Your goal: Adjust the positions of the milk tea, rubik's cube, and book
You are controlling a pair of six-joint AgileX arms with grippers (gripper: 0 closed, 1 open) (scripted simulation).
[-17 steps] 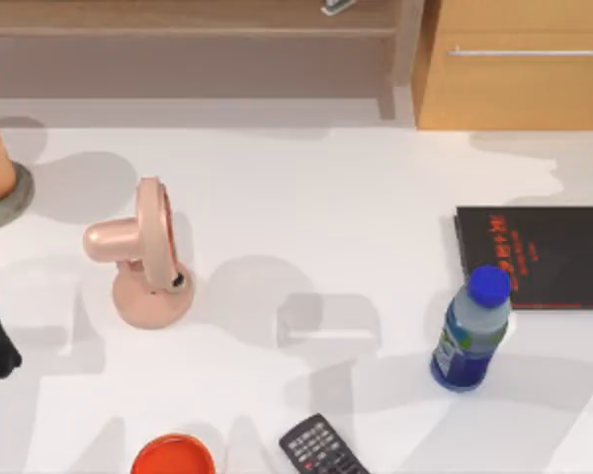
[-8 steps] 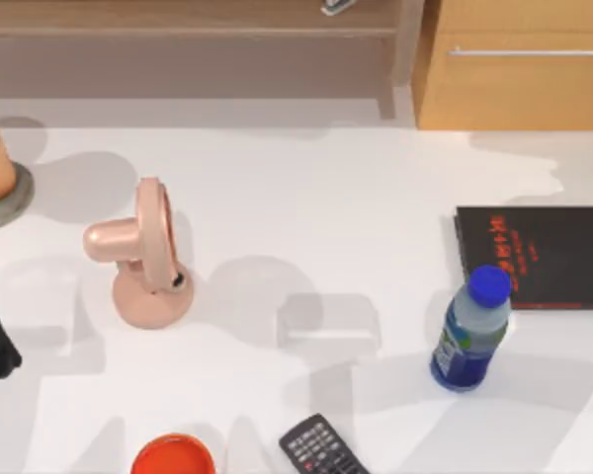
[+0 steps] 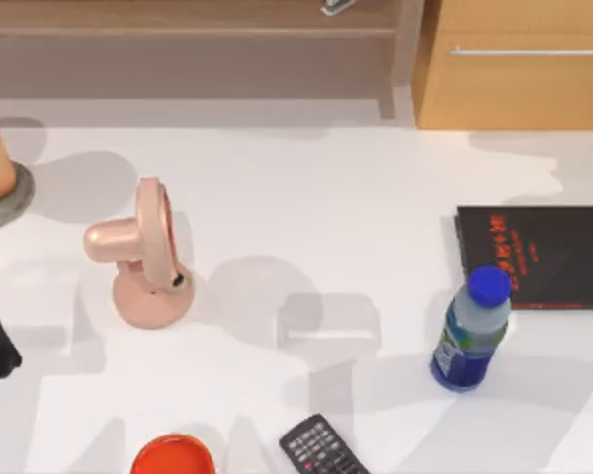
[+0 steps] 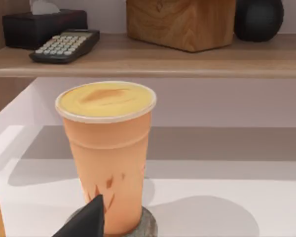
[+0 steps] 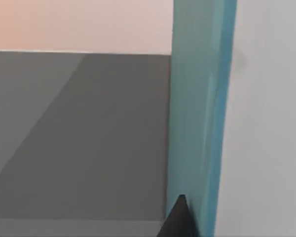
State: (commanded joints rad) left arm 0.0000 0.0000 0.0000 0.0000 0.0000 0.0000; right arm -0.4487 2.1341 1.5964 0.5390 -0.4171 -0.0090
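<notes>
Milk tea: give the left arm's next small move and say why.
Probably ease the left tool forward toward the milk tea. The cup stands upright on a grey coaster straight ahead, a dark fingertip low before its base, with nothing between them.

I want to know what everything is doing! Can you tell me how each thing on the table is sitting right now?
milk tea: upright, full, on a grey coaster at the table's left edge.
pink fan: standing on its base.
water bottle: upright, blue cap on.
black book: lying flat, closed.
remote: lying flat, buttons up.
orange-red round thing: flat at the near edge.
teal book: its teal face close before the right wrist camera.
</notes>
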